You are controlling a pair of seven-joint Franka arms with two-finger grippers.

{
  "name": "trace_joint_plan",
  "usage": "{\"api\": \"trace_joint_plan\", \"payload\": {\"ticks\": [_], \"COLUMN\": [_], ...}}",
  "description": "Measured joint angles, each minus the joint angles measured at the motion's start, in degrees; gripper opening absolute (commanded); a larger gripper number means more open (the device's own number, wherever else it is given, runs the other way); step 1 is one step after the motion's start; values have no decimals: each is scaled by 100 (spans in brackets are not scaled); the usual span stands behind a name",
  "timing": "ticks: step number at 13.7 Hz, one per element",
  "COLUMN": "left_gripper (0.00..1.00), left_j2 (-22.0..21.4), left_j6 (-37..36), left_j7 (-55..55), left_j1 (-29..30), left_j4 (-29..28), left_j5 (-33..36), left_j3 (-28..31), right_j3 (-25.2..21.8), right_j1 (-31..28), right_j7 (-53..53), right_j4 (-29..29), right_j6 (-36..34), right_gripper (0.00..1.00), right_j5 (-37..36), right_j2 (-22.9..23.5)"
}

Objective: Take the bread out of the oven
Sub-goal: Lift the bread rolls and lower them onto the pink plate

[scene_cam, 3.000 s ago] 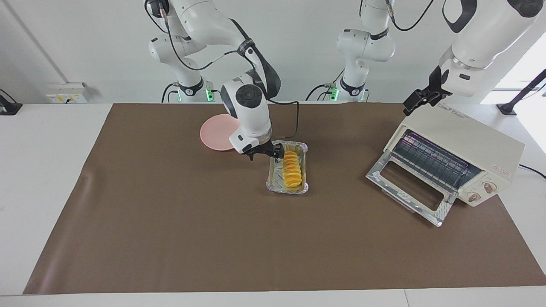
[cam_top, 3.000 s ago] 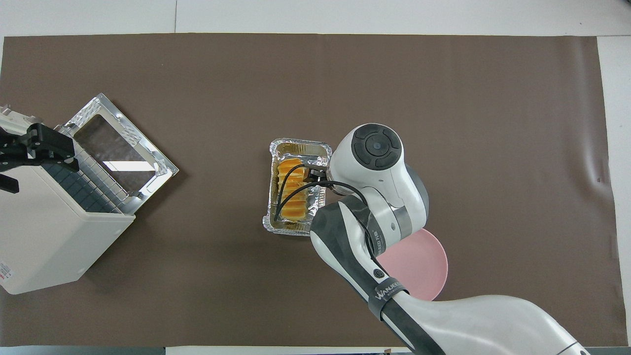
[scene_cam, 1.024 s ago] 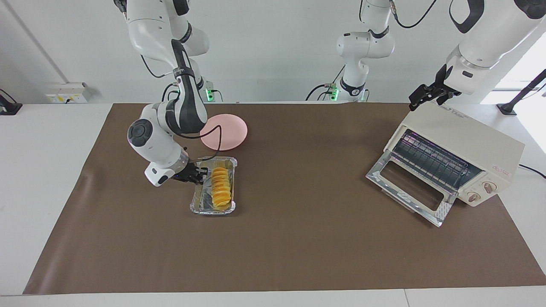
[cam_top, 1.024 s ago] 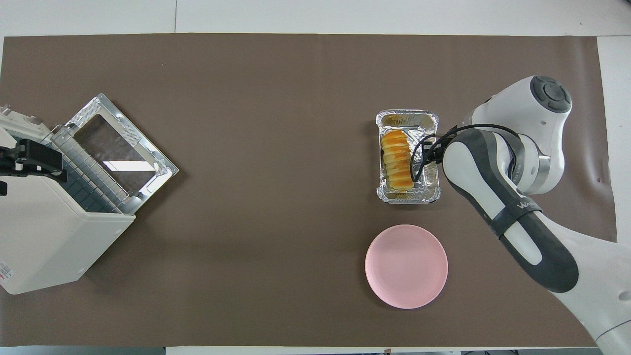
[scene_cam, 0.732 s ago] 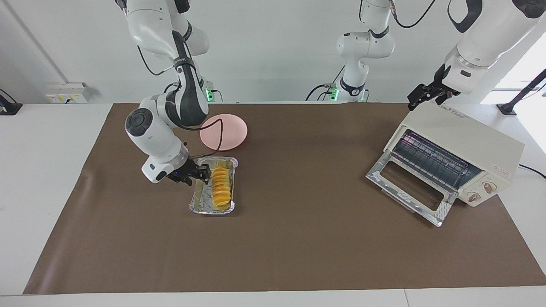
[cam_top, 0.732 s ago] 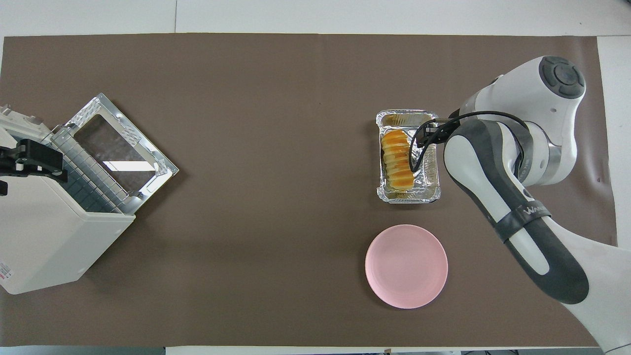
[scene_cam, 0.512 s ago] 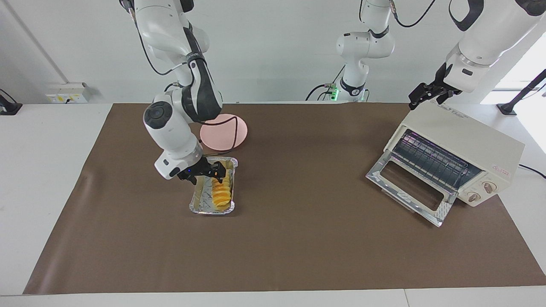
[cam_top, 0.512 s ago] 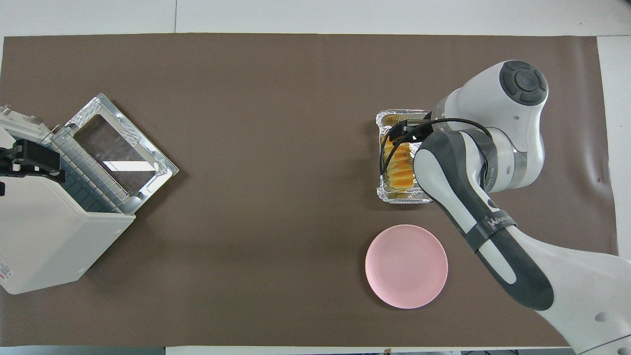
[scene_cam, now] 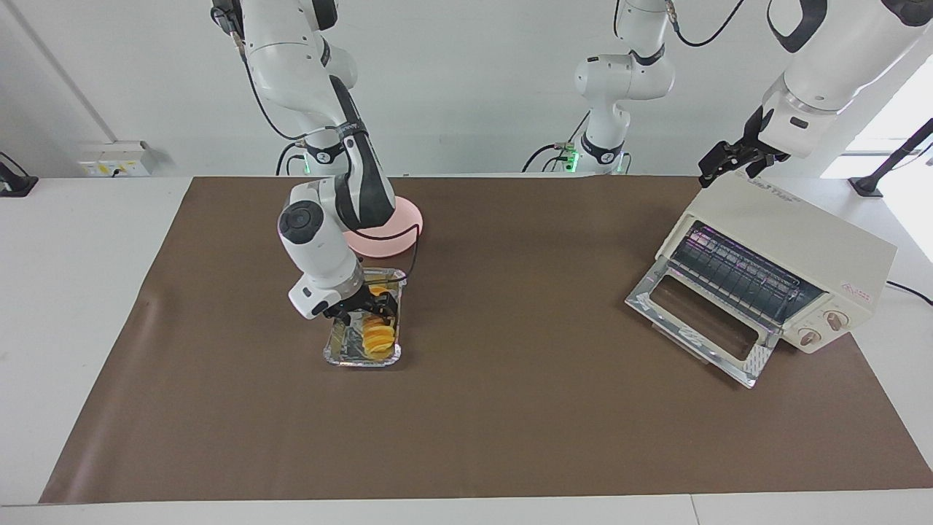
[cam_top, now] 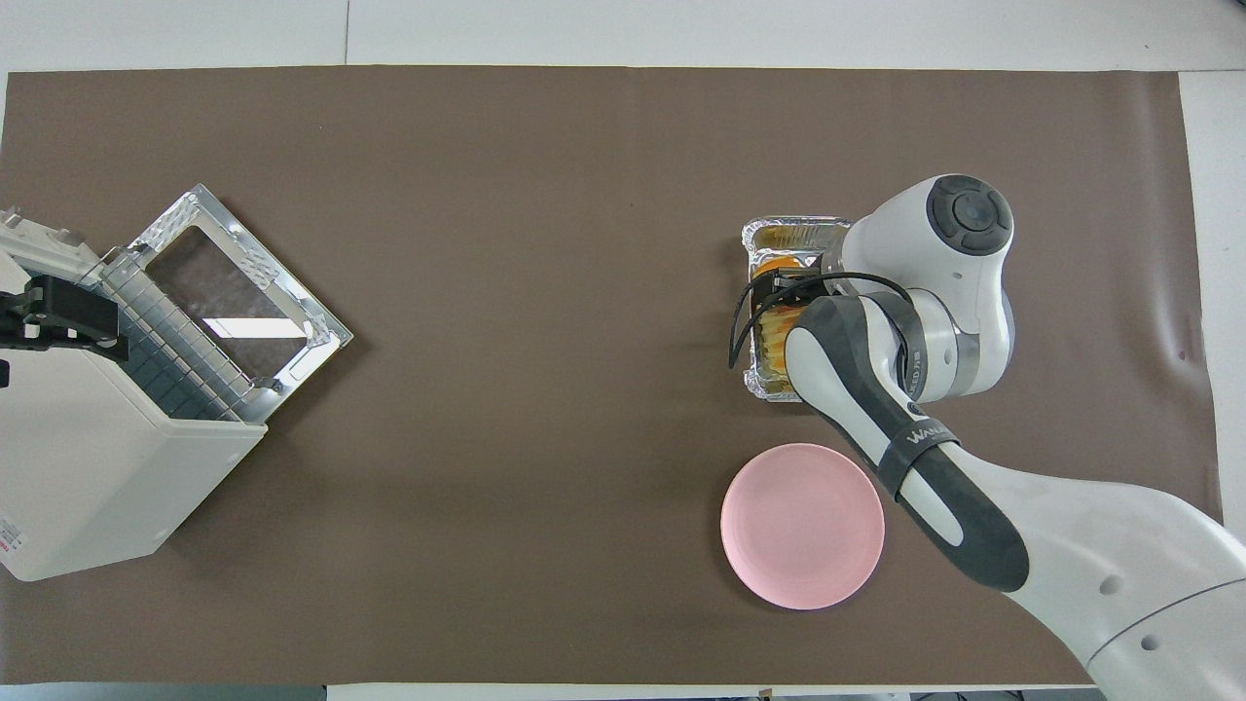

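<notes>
Right gripper (scene_cam: 370,312) is down in the foil tray (scene_cam: 342,355), its black fingers (scene_cam: 391,309) spread to either side of the bread (scene_cam: 377,335) at the loaf's middle; whether they touch or press it cannot be told. That ridged golden loaf lies lengthwise in the tray, which sits on the brown mat (scene_cam: 510,423) toward the right arm's end of the table, with the pink plate (scene_cam: 408,219) nearer the robots just beside it and lying bare. Well apart, toward the left arm's end, the oven (scene_cam: 773,270) stands with its glass door dropped open and only the wire rack visible inside. Over the oven's top hangs the left gripper (scene_cam: 718,169), waiting.
</notes>
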Motion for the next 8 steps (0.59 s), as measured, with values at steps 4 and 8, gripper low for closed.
{"api": "trace_joint_plan", "payload": {"ticks": [4, 8], "left_gripper": [100, 100], "left_j2": [0, 0], "left_j6": [0, 0], "left_j7": [0, 0], "left_j1": [0, 0], "left_j4": [0, 0], "left_j5": [0, 0], "left_j3": [0, 0], "right_j3": [5, -4], "right_j1": [32, 28], "right_j7": [-17, -56], "right_j4": [-3, 328], "right_j6": [17, -615], "right_gripper": [0, 0], "right_j5": [-5, -8], "right_j2": [-31, -79]}}
